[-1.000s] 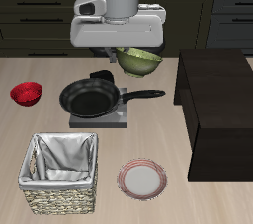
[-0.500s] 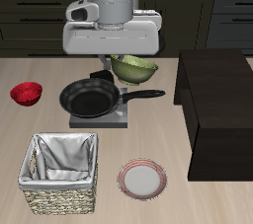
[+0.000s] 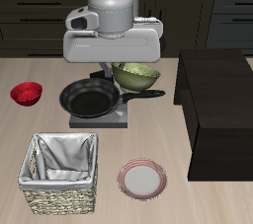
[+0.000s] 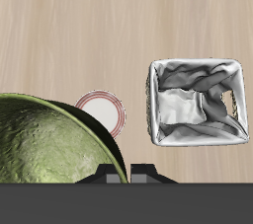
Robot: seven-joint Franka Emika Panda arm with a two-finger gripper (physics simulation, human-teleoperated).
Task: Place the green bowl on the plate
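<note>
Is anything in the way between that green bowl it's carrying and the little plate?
Nothing visible. The green bowl hangs above the frying pan's handle; bare table lies between it and the plate. The basket sits beside the plate.

Your table is pale wood; sitting on it you've got the plate near the front, a lined wicker basket, a small red bowl, and a dark box.
</note>
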